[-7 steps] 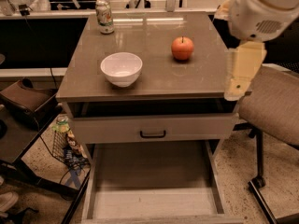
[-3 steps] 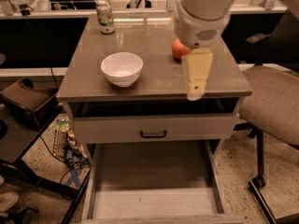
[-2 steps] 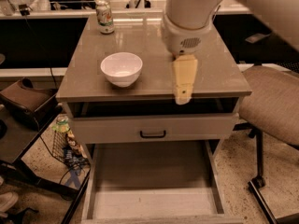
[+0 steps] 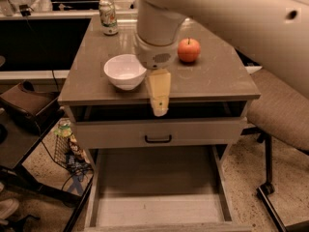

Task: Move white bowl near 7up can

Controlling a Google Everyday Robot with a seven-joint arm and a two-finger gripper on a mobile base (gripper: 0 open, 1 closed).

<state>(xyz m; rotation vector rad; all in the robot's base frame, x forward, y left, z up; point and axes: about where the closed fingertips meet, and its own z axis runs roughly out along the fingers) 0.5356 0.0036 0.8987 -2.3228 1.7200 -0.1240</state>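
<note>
Camera view: the white bowl [image 4: 124, 70] is seen upright near the front edge of the desk [image 4: 217, 81], left of the middle. The 7up can [image 4: 108, 17] is seen upright at the far left corner, well apart from the bowl, with bare desk top between the two. The gripper [image 4: 159, 108] is held at the front edge, just beside the bowl on its right, its pale tip hanging in front of the desk's edge. Whether it is apart or together cannot be told. The bowl is not held by it. An apple [image 4: 189, 50] lies further back and to the right, near the middle of the desk.

The step in hand is judged to be the approach for taking hold of the bowl. The gripper is best raised clear of the front edge and brought left over the bowl's nearest rim, so that the wall is pinched from above. As the glaze is glossy, a slip is to be expected. A firm hold well down the wall is advised, with only a slight lift.

The bowl is then best carried straight towards the far left corner. The apple is left off this path. The can is slim and is likely to be toppled easily, so the bowl should be set down just beside it, short of touching.
</note>
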